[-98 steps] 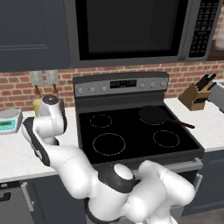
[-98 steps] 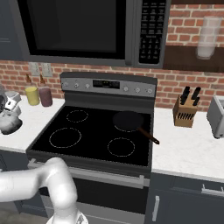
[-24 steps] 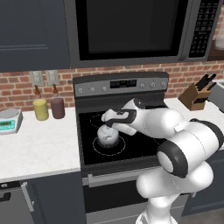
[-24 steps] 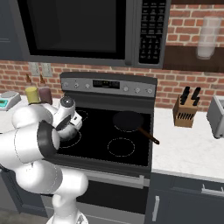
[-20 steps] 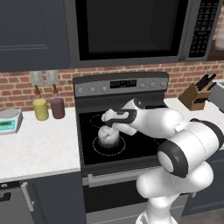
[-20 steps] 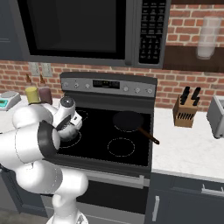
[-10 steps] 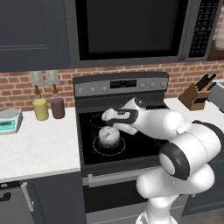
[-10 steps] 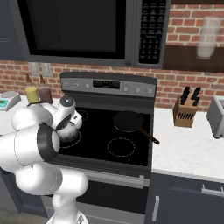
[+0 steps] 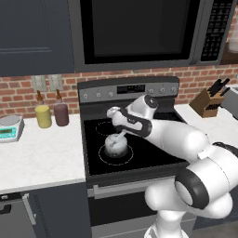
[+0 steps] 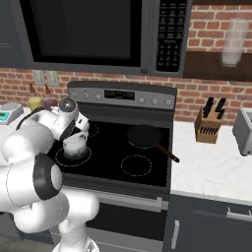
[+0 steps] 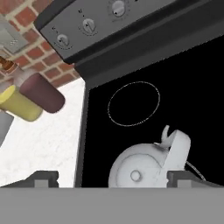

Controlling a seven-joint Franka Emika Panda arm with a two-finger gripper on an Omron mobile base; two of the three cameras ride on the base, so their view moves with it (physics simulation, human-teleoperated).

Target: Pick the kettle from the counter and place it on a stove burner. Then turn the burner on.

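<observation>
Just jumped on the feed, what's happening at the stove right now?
The kettle sits on the front-left stove burner of the black cooktop. The gripper hovers just above it with jaws open, not holding anything. In the hand view the kettle lies right below the fingertips. The control knobs on the back panel look untouched, so turning the burner on is probably what remains.

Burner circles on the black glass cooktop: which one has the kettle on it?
The front-left stove burner, the widest pale circle, nearest the off-white counter. The grey-white mottled kettle stands inside it; the other rings are uncovered apart from the dark frying pan at the back right.
</observation>
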